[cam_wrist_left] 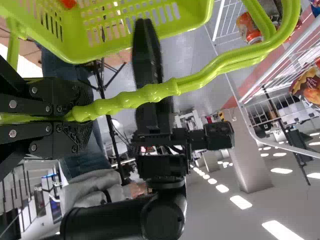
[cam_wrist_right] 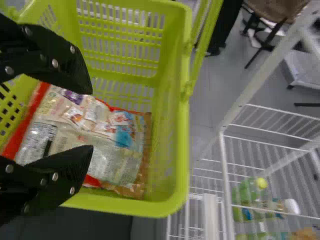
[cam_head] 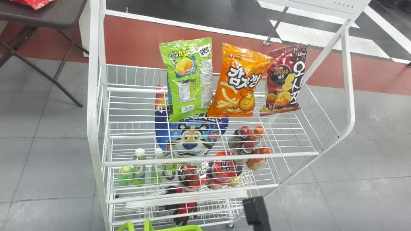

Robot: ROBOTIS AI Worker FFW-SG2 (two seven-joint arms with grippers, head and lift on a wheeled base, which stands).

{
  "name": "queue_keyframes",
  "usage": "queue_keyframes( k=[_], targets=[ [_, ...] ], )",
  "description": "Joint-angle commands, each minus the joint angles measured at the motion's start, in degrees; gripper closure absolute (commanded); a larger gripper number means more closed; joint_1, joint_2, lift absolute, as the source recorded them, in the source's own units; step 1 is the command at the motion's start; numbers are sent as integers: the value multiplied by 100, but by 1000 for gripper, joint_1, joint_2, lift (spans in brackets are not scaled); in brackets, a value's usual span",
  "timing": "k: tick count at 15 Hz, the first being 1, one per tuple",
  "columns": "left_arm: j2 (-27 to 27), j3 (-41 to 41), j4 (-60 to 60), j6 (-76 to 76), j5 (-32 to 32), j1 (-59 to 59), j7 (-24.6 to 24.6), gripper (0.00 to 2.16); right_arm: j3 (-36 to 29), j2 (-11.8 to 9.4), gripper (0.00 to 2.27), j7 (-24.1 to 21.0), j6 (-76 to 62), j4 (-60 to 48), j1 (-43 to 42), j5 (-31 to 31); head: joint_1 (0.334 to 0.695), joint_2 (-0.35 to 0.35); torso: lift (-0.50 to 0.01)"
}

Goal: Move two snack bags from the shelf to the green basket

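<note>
A white rack (cam_head: pixel 92 106) stands near a green basket (cam_wrist_right: pixel 181 155). On its top shelf (cam_head: pixel 210 159), a green bag (cam_head: pixel 189 78), an orange bag (cam_head: pixel 239 81) and a dark red bag (cam_head: pixel 284 80) line up; a red-edged bag (cam_wrist_right: pixel 100 155) lies in the basket. The right tool (cam_head: pixel 255 210), spread wide, grips nothing; the left tool (cam_wrist_left: pixel 75 114) clasps the basket's handle (cam_wrist_left: pixel 200 80).

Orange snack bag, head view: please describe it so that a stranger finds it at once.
Find the white wire rack. Its top shelf holds, in a row, a lime-green bag, a pillow-shaped orange bag and a dark-red bag. Yours is the middle one, the only orange one.
</note>
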Motion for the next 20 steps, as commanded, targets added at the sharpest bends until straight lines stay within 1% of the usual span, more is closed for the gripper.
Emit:
queue_keyframes(
  k=[1,2,3,4,5,9,11,16,20],
  targets=[
    [0,-12,7,5,-17,-1,-1,2128,-240,70,83,1,-1505,26,-134,-53,695,-350,-13],
    [0,-12,7,5,-34,-1,-1,2128,-302,87,83,-8,-2067,52,-169,-53,695,-350,-13],
    [0,-12,16,5,-34,-1,-1,2128,-399,157,83,-17,-2911,96,-187,-44,695,-350,-13],
    [0,-12,24,5,-34,-1,8,2128,-495,298,83,-17,-3649,175,-257,-27,695,-350,-13],
    [0,-12,24,5,-43,-1,8,2128,-566,368,83,-34,-4159,281,-336,-27,695,-350,-13],
    [0,-12,51,5,-105,-1,35,2128,-618,447,83,-553,-6005,1019,-837,61,695,-350,-13],
    [-9,-29,60,23,-131,-18,52,2128,-504,456,83,-913,-6497,1494,-1250,290,695,-350,-13],
    [-18,-64,112,128,-210,-97,96,2128,-346,465,83,-1282,-6514,2698,-2446,703,695,-350,-13],
    [-26,6,139,269,-201,-194,96,2128,-223,456,87,-1801,-6901,3656,-3149,1002,695,-350,-13]
  ],
)
